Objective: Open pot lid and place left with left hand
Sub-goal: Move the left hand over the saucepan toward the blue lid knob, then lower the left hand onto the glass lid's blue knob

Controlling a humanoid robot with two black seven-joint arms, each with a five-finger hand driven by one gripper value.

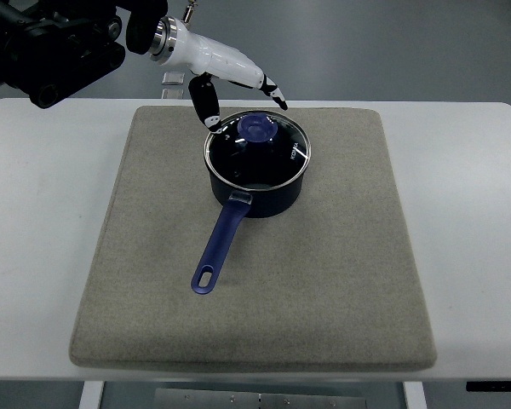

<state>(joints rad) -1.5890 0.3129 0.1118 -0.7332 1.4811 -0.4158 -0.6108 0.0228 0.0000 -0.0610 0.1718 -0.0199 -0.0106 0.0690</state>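
A dark blue saucepan (257,194) stands on the grey mat (324,273), its long blue handle (220,249) pointing toward the near left. A glass lid (277,158) with a steel rim and a blue knob (257,129) sits on the pot. My left hand (243,98) comes in from the upper left and hovers just behind and left of the knob. Its fingers are spread, the thumb (207,104) hanging down near the lid's left rim and the fingertips (277,95) above its far edge. It holds nothing.
The mat covers most of a white table (34,213), with bare white strips at left and right. The arm's black upper part (51,47) fills the top left corner. A small white object (172,83) stands behind the mat.
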